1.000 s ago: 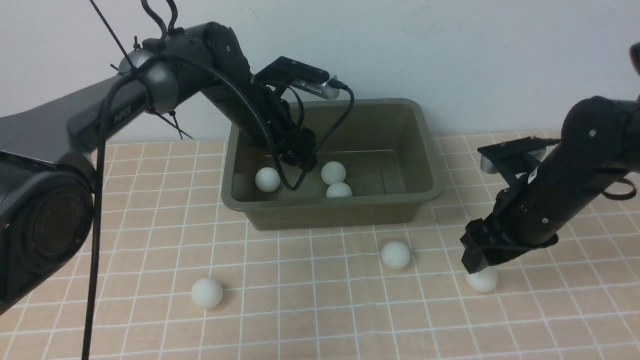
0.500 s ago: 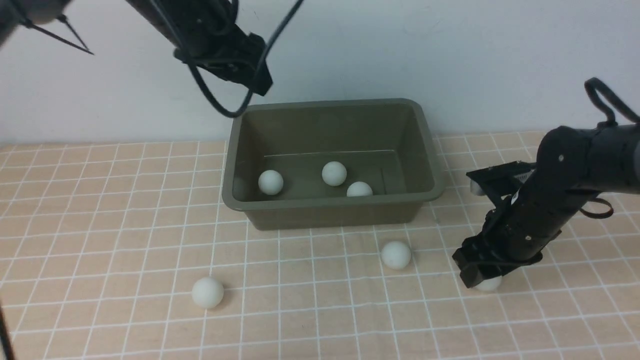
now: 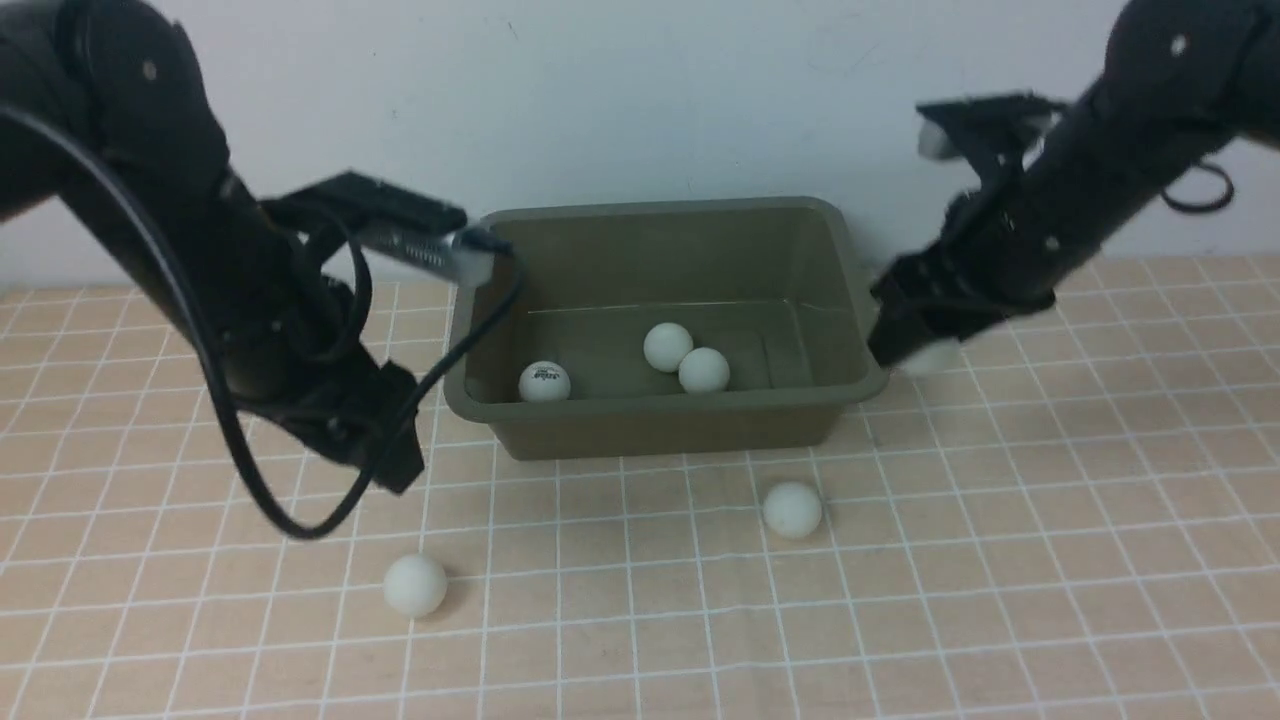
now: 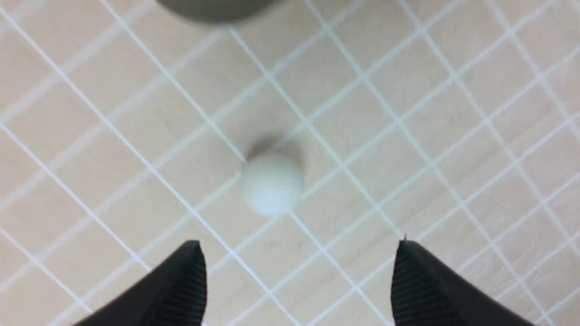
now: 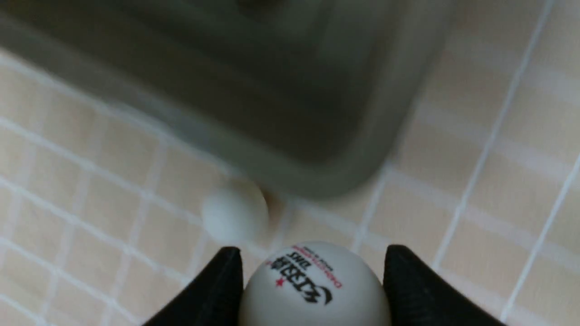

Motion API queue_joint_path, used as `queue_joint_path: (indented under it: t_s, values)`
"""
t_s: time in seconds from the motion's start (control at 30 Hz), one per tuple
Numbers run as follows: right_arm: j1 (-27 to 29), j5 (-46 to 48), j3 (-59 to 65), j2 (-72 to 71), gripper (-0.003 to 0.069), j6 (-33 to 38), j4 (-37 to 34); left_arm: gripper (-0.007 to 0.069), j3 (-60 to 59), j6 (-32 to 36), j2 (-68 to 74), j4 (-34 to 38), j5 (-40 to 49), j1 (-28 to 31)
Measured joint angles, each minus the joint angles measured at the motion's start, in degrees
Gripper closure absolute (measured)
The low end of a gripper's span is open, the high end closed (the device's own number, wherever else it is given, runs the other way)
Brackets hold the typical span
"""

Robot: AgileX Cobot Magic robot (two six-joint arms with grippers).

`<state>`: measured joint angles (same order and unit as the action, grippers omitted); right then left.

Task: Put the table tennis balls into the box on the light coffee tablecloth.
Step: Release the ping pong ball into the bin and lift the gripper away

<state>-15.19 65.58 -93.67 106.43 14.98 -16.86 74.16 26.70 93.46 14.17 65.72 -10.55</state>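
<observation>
The held ball (image 5: 312,290) between the right fingers (image 5: 213,294) is cut off by the picture's edge, as are the fingers' bases. Beyond their tips the box (image 5: 272,113) is smeared by blur. Ahead of the left fingers (image 4: 181,290), a loose ball (image 4: 271,183) shows soft-edged.

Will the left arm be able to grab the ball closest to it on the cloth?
Probably yes: the left gripper is open, and the ball lies on bare cloth just ahead, with nothing between them.
</observation>
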Motion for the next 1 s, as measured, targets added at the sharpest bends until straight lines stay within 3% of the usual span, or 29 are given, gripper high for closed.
queue_joint_path:
  t_s: [0.2, 0.5, 1.0]
  values:
    - [-4.7, 0.4, -17.7, 9.7, 0.0297, -0.6, -0.1, 0.0169, -11.3, 4.2, -0.9, 2.5, -9.9, 0.0]
    - [-5.8, 5.3, -38.6, 28.3, 0.0297, -2.8, 0.2, 0.0169, -13.2, 7.9, -0.8, 4.0, -16.7, 0.0]
    - [-5.8, 5.2, -41.8, 34.4, 0.0297, -2.0, -0.7, 0.0169, -13.2, 7.8, 10.4, 0.7, -20.2, 0.0]
